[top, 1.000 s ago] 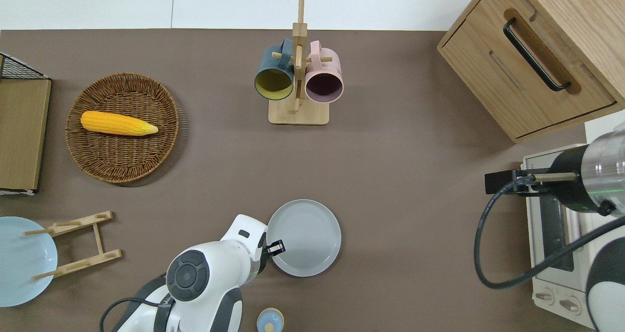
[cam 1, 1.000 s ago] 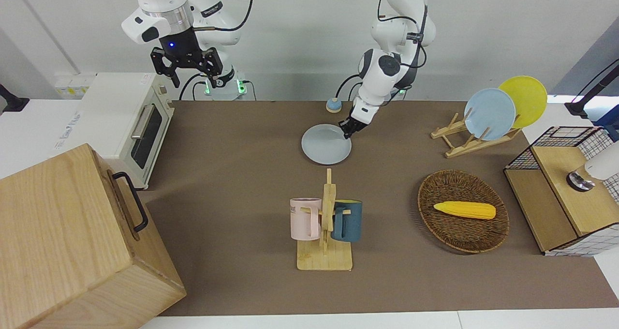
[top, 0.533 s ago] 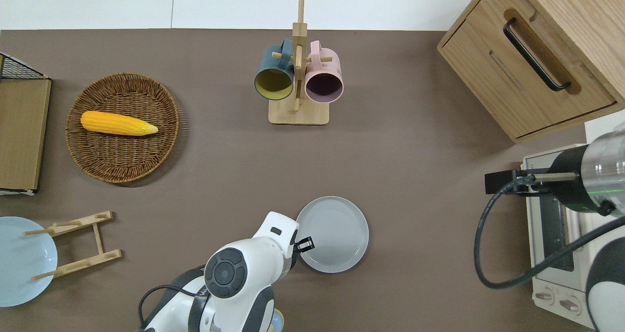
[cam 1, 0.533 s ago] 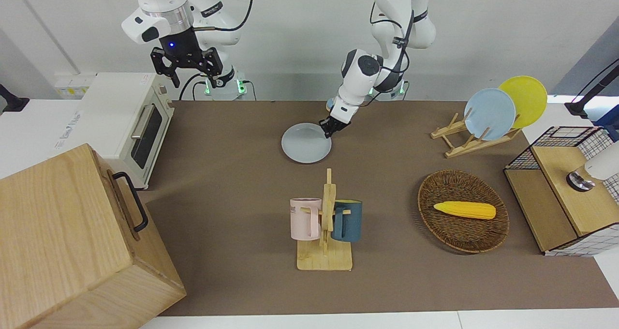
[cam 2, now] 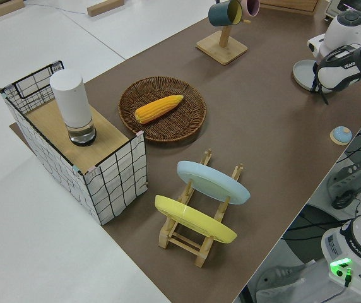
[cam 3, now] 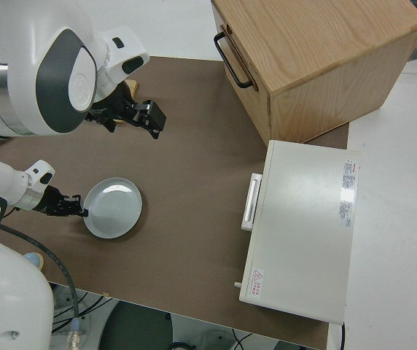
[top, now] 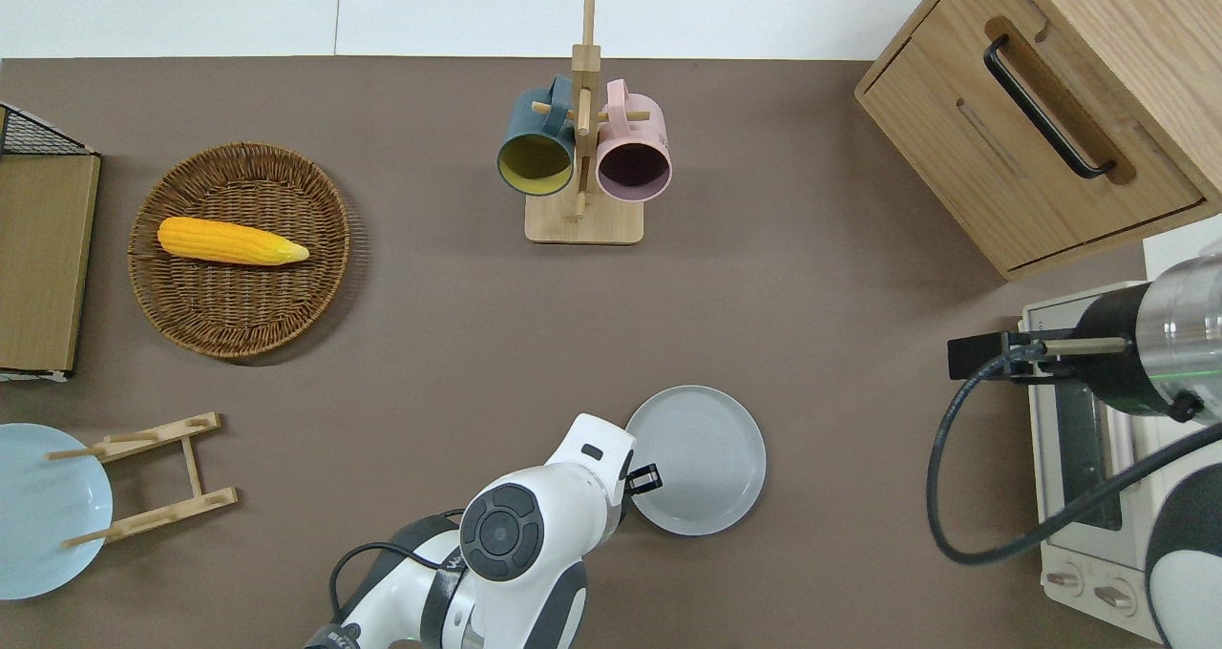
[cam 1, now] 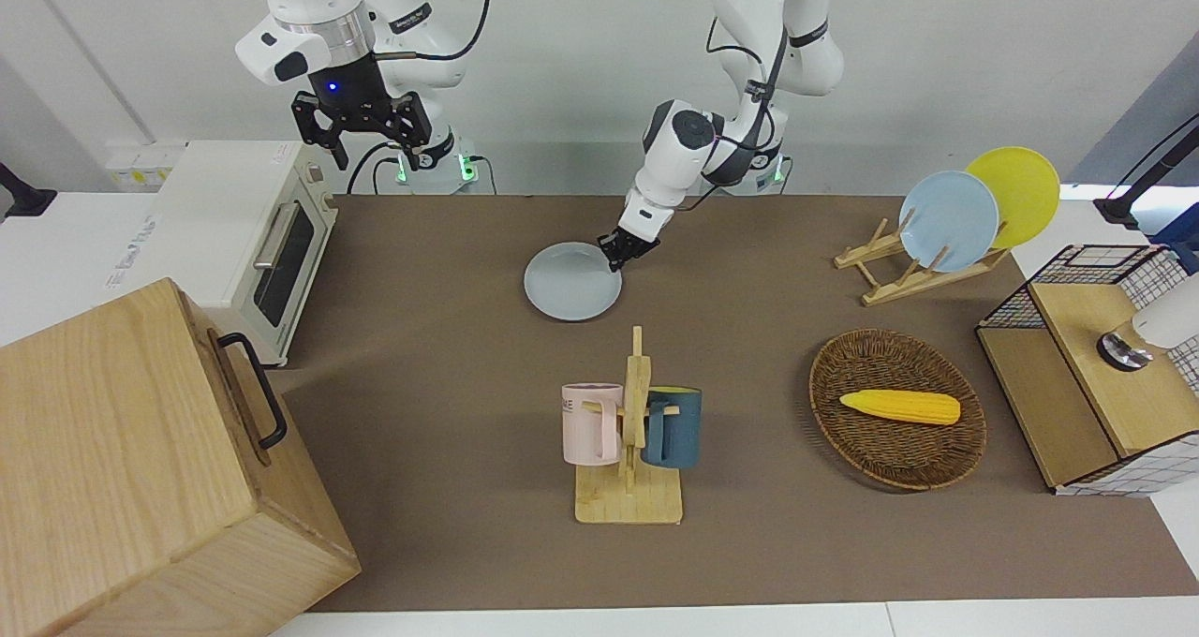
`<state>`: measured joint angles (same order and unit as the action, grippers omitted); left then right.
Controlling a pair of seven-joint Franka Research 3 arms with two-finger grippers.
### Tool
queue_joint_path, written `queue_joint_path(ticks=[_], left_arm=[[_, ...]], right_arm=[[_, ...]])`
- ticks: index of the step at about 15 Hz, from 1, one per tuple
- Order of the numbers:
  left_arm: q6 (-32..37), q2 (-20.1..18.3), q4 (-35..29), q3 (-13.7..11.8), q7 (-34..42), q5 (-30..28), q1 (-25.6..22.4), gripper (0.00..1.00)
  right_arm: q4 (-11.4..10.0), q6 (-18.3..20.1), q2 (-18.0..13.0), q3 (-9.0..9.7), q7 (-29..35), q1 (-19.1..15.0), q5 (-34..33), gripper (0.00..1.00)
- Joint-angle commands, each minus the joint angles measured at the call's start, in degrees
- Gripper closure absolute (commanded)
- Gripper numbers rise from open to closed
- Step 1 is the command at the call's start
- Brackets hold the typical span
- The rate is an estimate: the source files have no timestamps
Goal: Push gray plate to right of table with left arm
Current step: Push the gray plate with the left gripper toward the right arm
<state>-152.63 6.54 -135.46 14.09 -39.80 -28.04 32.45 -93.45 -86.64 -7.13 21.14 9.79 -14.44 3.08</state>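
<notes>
The gray plate (top: 696,459) lies flat on the worktop (top: 811,277), roughly midway along its length and in the half nearer the robots, nearer to them than the mug rack (top: 583,134) and well apart from the toaster oven (top: 1079,458) at the right arm's end. The left gripper (top: 645,478) sits low at the plate's rim on the side facing the left arm's end, apparently touching the edge, which suits a sideways shove toward the right arm's end; its fingers are together. Judging by position, the push looks under way but only partly done: a broad stretch of bare worktop separates the plate from the toaster oven and the wooden cabinet (top: 1041,105), so much of the travel is left. The path ahead looks free of obstacles. The main risk seems to be the gripper sliding off the round rim so the plate veers. The right arm is parked, its gripper (cam 1: 361,124) with fingers apart.
</notes>
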Motion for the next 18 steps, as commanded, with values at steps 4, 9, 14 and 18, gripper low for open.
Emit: queue_joint_path(ticks=[4, 9, 14, 18], left_arm=[[-2.93, 5.41, 4.33, -0.99, -1.68, -1.05, 4.29, 1.00], [-3.03, 5.50, 4.59, -0.82, -4.58, -1.23, 4.20, 0.58], [-0.58, 1.73, 4.59, 0.06, -7.39, -1.23, 2.45, 0.02], [6.10, -2.14, 4.95, -0.12, -6.79, -0.88, -0.36, 0.01]], right_arm=[[-1.56, -0.01, -1.57, 0.83, 0.67, -1.38, 1.23, 0.005], [-1.56, -0.02, -1.57, 0.83, 0.58, -1.38, 1.23, 0.005], [-1.56, -0.02, -1.57, 0.83, 0.67, -1.38, 1.23, 0.005], [-1.56, -0.02, -1.57, 0.83, 0.58, -1.38, 1.23, 0.005]])
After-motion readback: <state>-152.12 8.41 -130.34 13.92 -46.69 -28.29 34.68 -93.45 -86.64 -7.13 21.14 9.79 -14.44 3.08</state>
